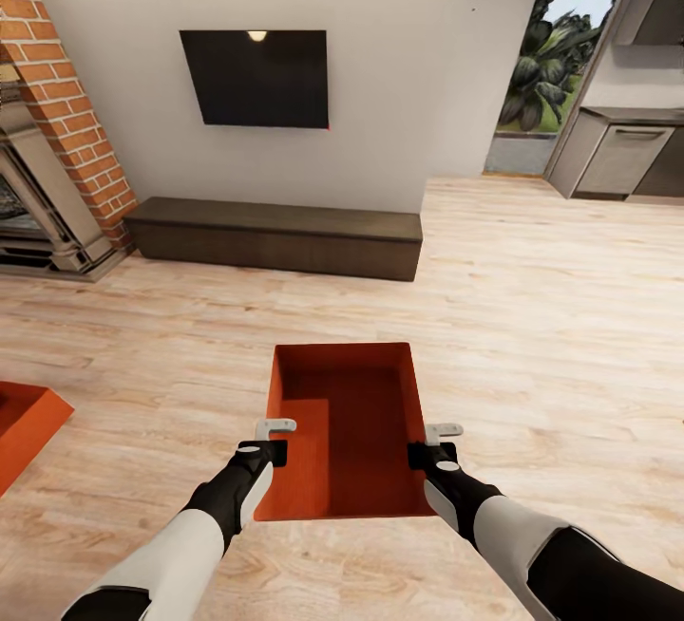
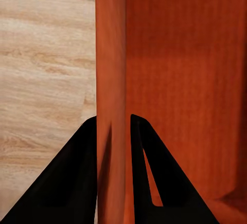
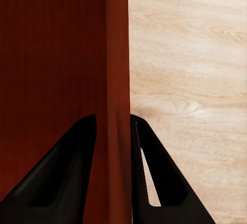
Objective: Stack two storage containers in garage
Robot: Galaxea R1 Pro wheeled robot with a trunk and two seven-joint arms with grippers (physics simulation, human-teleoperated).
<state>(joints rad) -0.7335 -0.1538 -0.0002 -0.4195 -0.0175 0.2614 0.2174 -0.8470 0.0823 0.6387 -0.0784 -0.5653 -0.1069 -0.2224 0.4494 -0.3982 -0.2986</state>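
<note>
both hands (image 1: 274, 441) (image 1: 439, 442) pinching container (image 1: 347, 412) side walls

The box (image 1: 347, 426) is orange-red (like the other box (image 1: 24, 426)), held up above a light wood-plank floor (image 1: 532, 317) with wavy lines.

the room is evenly and brightly lit, with daylight showing through the glass doorway (image 1: 546, 51) at the far right and a small lamp glare reflected near the top edge of the dark wall screen (image 1: 255, 78). shadows are soft: a faint one lies under the low cabinet (image 1: 275, 236), and inside the orange box (image 1: 347, 426) the far end is darker than the near floor of it. the render is slightly soft and smeared on the wood planks (image 1: 532, 317), and in the wrist views the black fingers (image 2: 72, 183) are flat silhouettes with little detail.
</note>
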